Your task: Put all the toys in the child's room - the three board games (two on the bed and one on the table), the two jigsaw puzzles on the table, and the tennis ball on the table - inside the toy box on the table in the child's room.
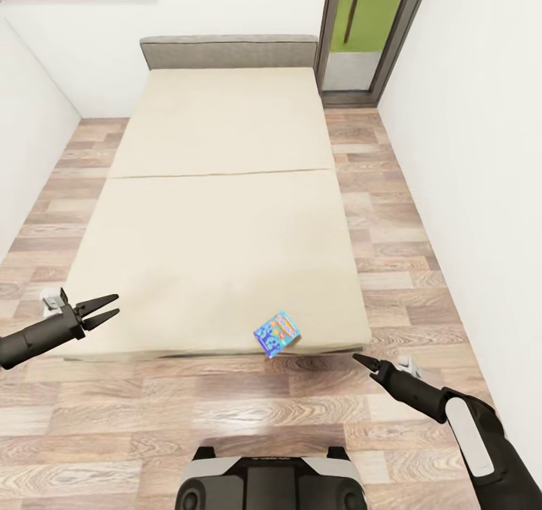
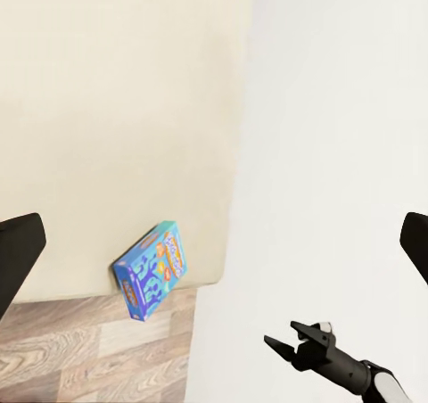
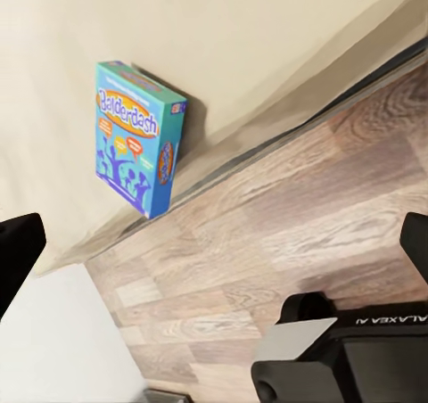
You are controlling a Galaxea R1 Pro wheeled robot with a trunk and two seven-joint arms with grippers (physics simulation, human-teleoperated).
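A small blue board game (image 1: pixel 277 332) lies on the bed's beige mattress (image 1: pixel 218 194) at its near edge, one corner hanging over the floor. The left wrist view shows this board game (image 2: pixel 152 271), and the right wrist view shows its printed blue cover (image 3: pixel 134 135). My left gripper (image 1: pixel 117 305) hovers open at the mattress's near left corner, far from the box. My right gripper (image 1: pixel 355 357), (image 2: pixel 281 334) is open over the floor, just right of the box and a little nearer to me. Both hold nothing. The table, toy box, jigsaw puzzles and tennis ball are out of view.
The bed's grey headboard (image 1: pixel 226 51) stands against the far white wall. A dark-framed glass door (image 1: pixel 369 28) is at the back right. Wood-plank floor (image 1: pixel 391 217) runs along both sides of the bed, with a white wall (image 1: pixel 482 156) close on the right. My base (image 1: pixel 271 484) faces the bed's foot.
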